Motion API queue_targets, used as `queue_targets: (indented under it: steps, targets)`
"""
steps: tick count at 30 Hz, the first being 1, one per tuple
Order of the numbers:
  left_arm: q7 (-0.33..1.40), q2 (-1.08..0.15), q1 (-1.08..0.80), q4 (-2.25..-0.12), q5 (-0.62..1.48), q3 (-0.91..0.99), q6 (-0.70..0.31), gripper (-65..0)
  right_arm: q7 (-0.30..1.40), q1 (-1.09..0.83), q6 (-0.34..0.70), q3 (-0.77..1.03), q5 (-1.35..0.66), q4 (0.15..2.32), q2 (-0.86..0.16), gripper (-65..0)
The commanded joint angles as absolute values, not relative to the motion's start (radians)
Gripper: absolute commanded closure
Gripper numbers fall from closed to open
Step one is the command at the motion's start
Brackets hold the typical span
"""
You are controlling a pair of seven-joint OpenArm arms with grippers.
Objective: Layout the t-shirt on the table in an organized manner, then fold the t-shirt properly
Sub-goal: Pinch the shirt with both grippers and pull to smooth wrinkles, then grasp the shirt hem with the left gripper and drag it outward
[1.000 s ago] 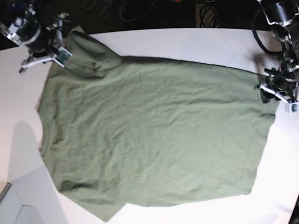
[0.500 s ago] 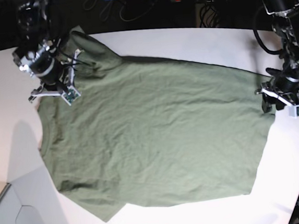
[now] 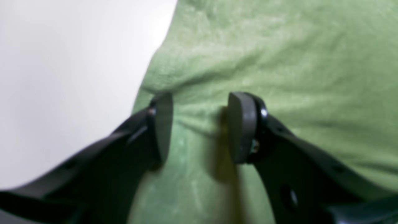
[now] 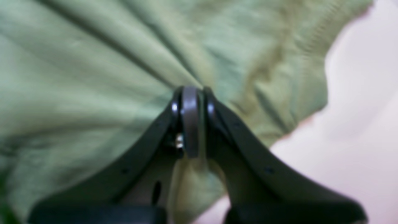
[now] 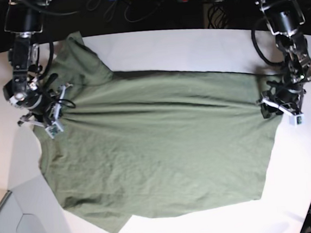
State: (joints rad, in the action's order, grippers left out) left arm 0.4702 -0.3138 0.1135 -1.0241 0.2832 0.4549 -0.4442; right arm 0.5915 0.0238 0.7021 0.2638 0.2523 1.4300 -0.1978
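A: Left wrist view: left gripper (image 3: 199, 127) has its jaws apart, pressed on the shirt (image 3: 279, 62) at its edge.

B: Right wrist view: right gripper (image 4: 190, 121) pinches bunched cloth.

A: Base view: shirt flat on the table (image 5: 165, 44), long axis running between the arms.

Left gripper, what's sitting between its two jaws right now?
In the left wrist view, only t-shirt cloth lies between the open left gripper jaws, near the shirt's edge.

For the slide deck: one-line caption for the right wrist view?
Right gripper shut on a pinch of the t-shirt, cloth fanning out in folds, white table alongside.
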Motion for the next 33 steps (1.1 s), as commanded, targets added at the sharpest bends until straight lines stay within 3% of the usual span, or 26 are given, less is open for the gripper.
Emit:
queue_targets:
  steps: [1,7,14,16,19,23,28,33]
  targets:
    - [0.541,-0.331,0.087,-1.043,0.257,0.461,-0.427,-28.2,0.608,0.036,0.698,0.282,0.271,1.442,-0.22,-2.5]
    - [0.553,-0.297,0.018,-1.271,0.259,0.611,-0.427,-28.4,0.608,0.031,0.698,0.278,0.269,1.52,-0.196,-2.6]
    - [0.552,-0.275,0.205,-1.33,0.246,0.644,-0.427,-29.3,0.608,0.027,0.698,0.278,0.269,1.527,-0.131,-2.6]
    - [0.549,-0.278,0.305,-1.257,0.245,0.642,-0.421,-33.7,0.608,0.007,0.698,0.278,0.269,1.529,-0.127,-2.6]
    - [0.541,-0.298,0.515,-1.026,0.186,0.576,-0.418,-47.2,0.608,-0.001,0.698,0.277,0.269,1.532,-0.127,-2.6]
    - [0.337,-0.309,0.731,-0.644,0.094,0.479,-0.418,-59.6,0.615,-0.021,0.698,0.278,0.274,1.535,-0.133,-2.6]
    - [0.065,-0.303,0.88,-0.298,0.033,0.335,-0.415,-60.9,0.618,-0.067,0.698,0.285,0.277,1.59,-0.157,-2.6]
    - [0.036,-0.298,0.875,-0.24,0.035,0.305,-0.415,-60.9,0.618,-0.108,0.698,0.286,0.275,1.65,-0.156,-2.6]
